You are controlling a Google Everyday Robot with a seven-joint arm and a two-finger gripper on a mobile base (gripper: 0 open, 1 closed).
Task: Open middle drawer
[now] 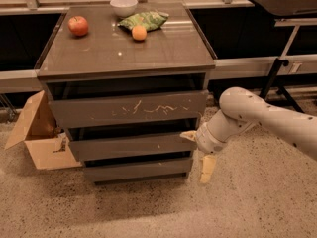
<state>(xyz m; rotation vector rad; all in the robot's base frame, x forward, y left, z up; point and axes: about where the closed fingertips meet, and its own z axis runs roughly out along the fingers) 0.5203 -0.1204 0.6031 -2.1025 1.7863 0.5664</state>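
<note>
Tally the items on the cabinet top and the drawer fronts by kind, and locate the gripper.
Apple: 1
Orange: 1
White bowl: 1
Green bag: 1
Drawer fronts: 3, namely top drawer, middle drawer, bottom drawer
Total: 7
Gripper: open, beside the middle drawer's right end.

View count: one camera view.
Position: above and in front of the drawer cabinet (124,53), facing obliquely down onto its top and fronts.
Range: moderate; whole cabinet framed, floor (148,212) along the bottom.
Arm (267,115): enters from the right edge.
Gripper (199,151): lower centre-right, fingers spread, beside the right end of the middle drawer (131,146).
</note>
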